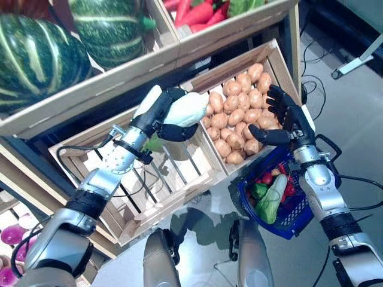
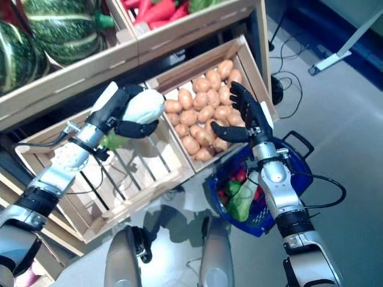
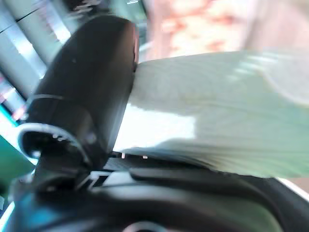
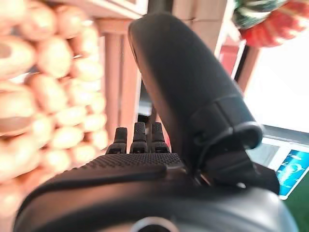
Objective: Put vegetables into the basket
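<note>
In the left eye view, the robot's left hand (image 1: 160, 115), near the centre of the frame, has its fingers and thumb curled round a pale white-green cabbage (image 1: 187, 109), held above a slatted wooden crate (image 1: 139, 190) at lower left. The right hand (image 1: 288, 117), right of centre, is spread with fingers straight, holding nothing, over the edge of a crate of potatoes (image 1: 239, 107). A blue basket (image 1: 294, 222) stands below the right forearm at lower right, holding a light-green vegetable (image 1: 272, 198) and red and green ones beside it. Striped green squashes (image 1: 36, 60) fill the upper left; red peppers (image 1: 200, 12) lie in a crate at top centre.

The right eye view shows the same scene: the cabbage (image 2: 143, 106) in the left hand (image 2: 115, 113) left of centre, well apart from the basket (image 2: 222, 197) at lower centre-right, and the right hand (image 2: 248, 115) open over the potatoes (image 2: 200, 116).

In the left wrist view, the dark thumb (image 3: 87, 96) at left presses against the cabbage (image 3: 217, 111) filling the right.

In the right wrist view, the thumb (image 4: 186, 82) stands up at centre, straight fingertips (image 4: 139, 137) below it, potatoes (image 4: 58, 111) blurred at left.
</note>
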Tool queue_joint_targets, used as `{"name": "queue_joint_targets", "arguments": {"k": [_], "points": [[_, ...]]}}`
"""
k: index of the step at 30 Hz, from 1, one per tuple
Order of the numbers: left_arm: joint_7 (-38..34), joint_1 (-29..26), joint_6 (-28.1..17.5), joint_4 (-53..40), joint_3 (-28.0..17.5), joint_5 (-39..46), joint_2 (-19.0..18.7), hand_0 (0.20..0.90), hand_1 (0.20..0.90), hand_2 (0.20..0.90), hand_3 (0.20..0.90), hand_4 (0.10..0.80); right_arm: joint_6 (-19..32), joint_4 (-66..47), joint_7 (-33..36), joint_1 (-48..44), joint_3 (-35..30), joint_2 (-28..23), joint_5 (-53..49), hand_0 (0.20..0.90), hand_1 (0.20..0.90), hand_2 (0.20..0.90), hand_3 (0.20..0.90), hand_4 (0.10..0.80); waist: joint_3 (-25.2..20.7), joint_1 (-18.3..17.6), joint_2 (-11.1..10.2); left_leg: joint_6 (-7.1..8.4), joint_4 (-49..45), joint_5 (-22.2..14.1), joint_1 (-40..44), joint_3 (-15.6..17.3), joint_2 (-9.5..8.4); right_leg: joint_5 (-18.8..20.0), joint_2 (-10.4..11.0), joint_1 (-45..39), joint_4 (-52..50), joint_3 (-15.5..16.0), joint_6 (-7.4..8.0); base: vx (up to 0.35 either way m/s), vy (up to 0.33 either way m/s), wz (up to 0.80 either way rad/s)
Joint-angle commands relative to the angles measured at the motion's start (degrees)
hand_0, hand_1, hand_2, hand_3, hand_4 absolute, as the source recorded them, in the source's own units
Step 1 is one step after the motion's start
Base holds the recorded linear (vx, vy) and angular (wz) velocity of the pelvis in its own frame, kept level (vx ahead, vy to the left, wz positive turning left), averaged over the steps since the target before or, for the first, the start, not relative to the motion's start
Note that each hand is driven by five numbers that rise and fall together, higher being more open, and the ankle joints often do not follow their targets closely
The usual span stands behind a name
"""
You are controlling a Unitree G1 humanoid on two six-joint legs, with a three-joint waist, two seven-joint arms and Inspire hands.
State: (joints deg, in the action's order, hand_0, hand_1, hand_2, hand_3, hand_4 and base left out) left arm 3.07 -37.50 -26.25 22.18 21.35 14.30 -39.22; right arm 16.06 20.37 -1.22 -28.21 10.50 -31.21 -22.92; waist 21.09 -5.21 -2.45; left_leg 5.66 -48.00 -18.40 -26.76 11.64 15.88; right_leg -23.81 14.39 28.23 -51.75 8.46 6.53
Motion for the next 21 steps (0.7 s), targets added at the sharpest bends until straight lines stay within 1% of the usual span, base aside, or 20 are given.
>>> {"name": "queue_joint_targets", "arguments": {"k": [1, 3, 4, 6, 7, 9, 10, 12, 14, 16, 17, 21], "points": [[2.6, 1.0, -1.0, -5.4, -5.1, 13.9, 4.7, 0.300, 0.300, 0.300, 0.300, 0.400, -1.9, -2.6, -6.7, 1.0, 1.4, 2.2, -5.6, 0.900, 0.900, 0.900, 0.900, 0.800, -14.1, 0.9, 0.6, -2.15, 13.8, 4.7, 9.7, 0.2, -0.67, 10.6, 0.7, -10.0, 15.2, 3.2, -1.38, 0.119, -0.035, 0.02], [3.9, 1.1, 0.8, -6.4, -5.5, 17.6, 6.5, 0.300, 0.300, 0.300, 0.300, 0.400, -5.1, -2.5, -9.3, 0.4, 1.8, 2.5, -7.2, 0.900, 0.900, 0.900, 0.900, 0.800, -15.3, 1.0, 0.6, -1.76, 17.9, 6.6, 12.7, 1.2, -1.13, 11.7, -0.5, -13.2, 19.5, 4.0, -1.66, 0.137, -0.043, -0.04], [4.5, 1.5, 1.7, -7.1, -5.7, 20.3, 7.7, 0.300, 0.300, 0.300, 0.300, 0.400, -7.9, -2.9, -10.9, 0.0, 2.2, 2.7, -8.0, 0.900, 0.900, 0.900, 0.900, 0.800, -16.0, 1.0, 0.6, -1.52, 20.3, 7.6, 14.6, 1.8, -1.54, 12.3, -1.3, -15.2, 22.2, 4.3, -1.66, 0.168, -0.047, -0.05], [5.9, 2.1, 3.1, -7.7, -6.2, 23.6, 9.3, 0.300, 0.300, 0.300, 0.300, 0.400, -11.9, -3.4, -13.4, -0.1, 2.8, 2.5, -9.1, 0.900, 0.900, 0.900, 0.900, 0.800, -16.9, 1.0, 0.6, -1.17, 24.0, 9.0, 17.7, 2.5, -2.31, 13.2, -2.5, -18.3, 26.3, 4.6, -1.73, 0.146, -0.037, -0.01], [6.0, 2.4, 3.6, -8.2, -6.1, 24.4, 10.1, 0.300, 0.300, 0.300, 0.300, 0.400, -13.8, -3.8, -14.5, -0.2, 3.2, 2.5, -9.8, 0.900, 0.900, 0.900, 0.900, 0.800, -17.5, 0.9, 0.6, -1.06, 25.9, 9.7, 19.2, 2.7, -2.72, 13.6, -3.2, -19.8, 28.5, 4.5, -1.72, 0.131, -0.028, -0.02], [6.1, 2.8, 4.3, -8.4, -6.0, 25.3, 10.9, 0.300, 0.300, 0.300, 0.300, 0.400, -15.3, -3.8, -15.9, -0.2, 3.5, 2.6, -10.9, 0.900, 0.900, 0.900, 0.900, 0.800, -18.3, 0.9, 0.6, -0.88, 28.6, 10.6, 21.1, 3.1, -3.15, 14.3, -4.1, -21.9, 31.8, 4.6, -1.68, 0.128, -0.020, -0.06], [6.2, 3.2, 5.2, -8.6, -6.0, 26.8, 11.5, 0.300, 0.300, 0.300, 0.300, 0.400, -16.9, -3.9, -17.0, -0.2, 4.0, 2.6, -11.2, 0.900, 0.900, 0.900, 0.900, 0.800, -18.9, 0.8, 0.6, -0.80, 31.0, 11.4, 22.9, 3.4, -3.63, 15.2, -4.9, -23.8, 34.6, 4.5, -1.52, 0.116, -0.012, -0.08], [6.1, 3.9, 5.4, -9.0, -5.9, 27.4, 12.5, 0.300, 0.300, 0.300, 0.300, 0.400, -19.1, -4.0, -18.4, -0.4, 4.5, 2.8, -12.0, 0.900, 0.900, 0.900, 0.900, 0.800, -19.3, 0.8, 0.4, -0.76, 33.4, 12.2, 24.4, 3.3, -4.20, 16.1, -5.7, -25.4, 37.2, 4.1, -1.29, 0.086, 0.001, -0.04], [6.5, 4.9, 5.7, -9.9, -5.6, 27.4, 13.8, 0.300, 0.300, 0.300, 0.300, 0.400, -22.6, -4.5, -21.6, -0.8, 5.5, 3.1, -14.3, 0.900, 0.900, 0.900, 0.900, 0.800, -19.9, 0.8, 0.3, -0.70, 36.1, 13.4, 26.0, 3.3, -4.87, 17.3, -6.8, -27.0, 40.0, 3.5, -1.10, 0.064, 0.011, 0.05], [6.9, 5.2, 5.9, -10.2, -5.3, 27.9, 14.1, 0.300, 0.300, 0.300, 0.300, 0.400, -23.6, -4.5, -22.8, -1.1, 6.0, 3.2, -16.1, 0.900, 0.900, 0.900, 0.900, 0.800, -20.1, 0.9, 0.3, -0.74, 37.6, 13.9, 26.9, 3.3, -5.24, 17.8, -7.2, -27.7, 41.1, 3.5, -1.00, 0.042, 0.010, 0.03], [7.1, 5.7, 6.0, -10.4, -4.9, 27.8, 14.7, 0.300, 0.300, 0.300, 0.300, 0.400, -24.0, -5.1, -23.6, -1.2, 6.2, 3.7, -18.7, 0.900, 0.900, 0.900, 0.900, 0.800, -20.3, 1.0, 0.2, -0.76, 38.9, 14.4, 27.7, 3.5, -5.58, 18.4, -7.6, -28.6, 42.5, 3.5, -0.95, 0.026, 0.009, 0.06], [7.3, 6.7, 6.2, -10.2, -4.1, 27.8, 15.8, 0.300, 0.300, 0.300, 0.300, 0.400, -25.2, -6.4, -24.7, -2.0, 6.6, 5.1, -21.8, 0.900, 0.900, 0.900, 0.900, 0.800, -20.7, 1.1, 0.3, -0.76, 42.3, 15.6, 29.4, 3.4, -6.21, 19.6, -8.3, -30.0, 44.9, 3.5, -0.76, 0.011, 0.005, 0.02]]}}
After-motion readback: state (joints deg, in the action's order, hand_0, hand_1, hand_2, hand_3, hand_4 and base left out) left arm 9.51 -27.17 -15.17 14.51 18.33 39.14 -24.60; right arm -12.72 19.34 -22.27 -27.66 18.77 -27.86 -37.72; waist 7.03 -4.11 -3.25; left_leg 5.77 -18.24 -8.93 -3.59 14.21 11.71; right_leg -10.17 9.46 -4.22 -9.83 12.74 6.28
